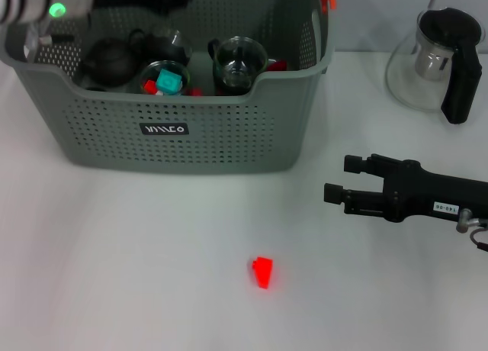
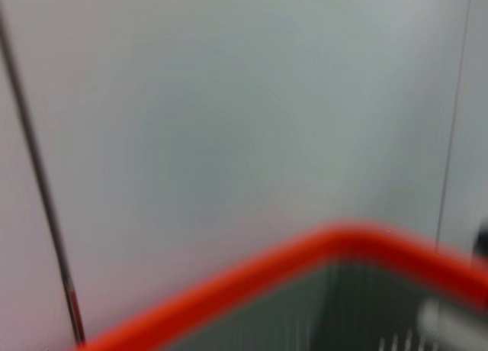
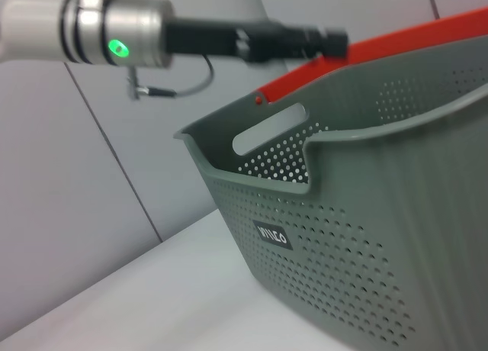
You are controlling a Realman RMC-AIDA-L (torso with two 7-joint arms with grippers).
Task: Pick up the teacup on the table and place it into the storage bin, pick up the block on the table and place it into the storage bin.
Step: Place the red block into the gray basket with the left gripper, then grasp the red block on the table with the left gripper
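The red block (image 1: 263, 272) lies alone on the white table, in front of the storage bin (image 1: 183, 149). The bin is grey and perforated; it also shows in the right wrist view (image 3: 358, 236). A glass teacup (image 1: 239, 63) stands inside it near the front wall. My right gripper (image 1: 341, 178) hovers open and empty, to the right of the block and a little farther back. My left arm reaches over the back of the bin, and its gripper (image 3: 329, 39) is above the orange-red rim (image 2: 252, 275).
Inside the bin are a black teapot (image 1: 109, 61) and a glass cup holding coloured blocks (image 1: 164, 82). A glass teapot with a black handle (image 1: 438, 61) stands at the back right. Bare table surrounds the block.
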